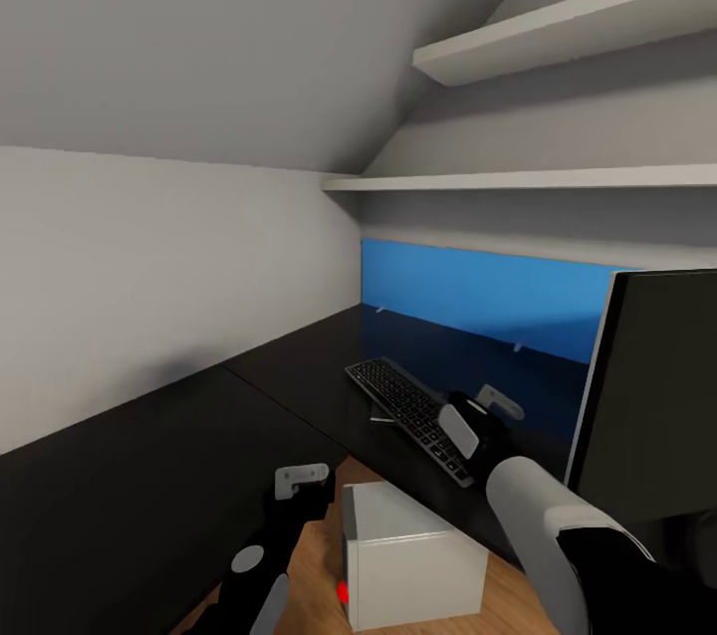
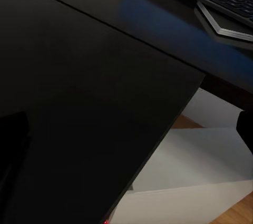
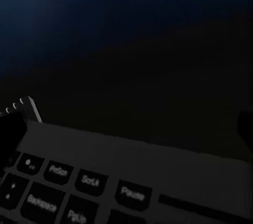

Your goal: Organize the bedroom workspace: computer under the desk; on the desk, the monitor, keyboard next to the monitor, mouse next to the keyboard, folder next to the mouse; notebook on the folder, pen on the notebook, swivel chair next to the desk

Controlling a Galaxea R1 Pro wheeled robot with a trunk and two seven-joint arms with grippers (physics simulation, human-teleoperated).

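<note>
Right gripper (image 1: 495, 403) hovers over the keyboard's (image 1: 408, 404) near end, grip unclear; a careless push could shove it into the monitor (image 1: 652, 396).

keyboard (image 3: 105, 182) corner close-up | PrtScn, ScrLk, Pause keys legible | dark desk (image 3: 137, 50) beyond

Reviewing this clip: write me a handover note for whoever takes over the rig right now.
Right end effector: over the near end of the keyboard, low; grip state unclear.
Left end effector: hanging by the desk edge above the computer, apparently holding nothing.
Keyboard lies on the dark desk, beside the monitor, which stands on the desk. Computer sits on the floor at the desk's edge, partly out from under it.
Done: monitor and keyboard on the desk.
Left: mouse, folder, notebook, pen, swivel chair; check the computer sits under the desk.
</note>
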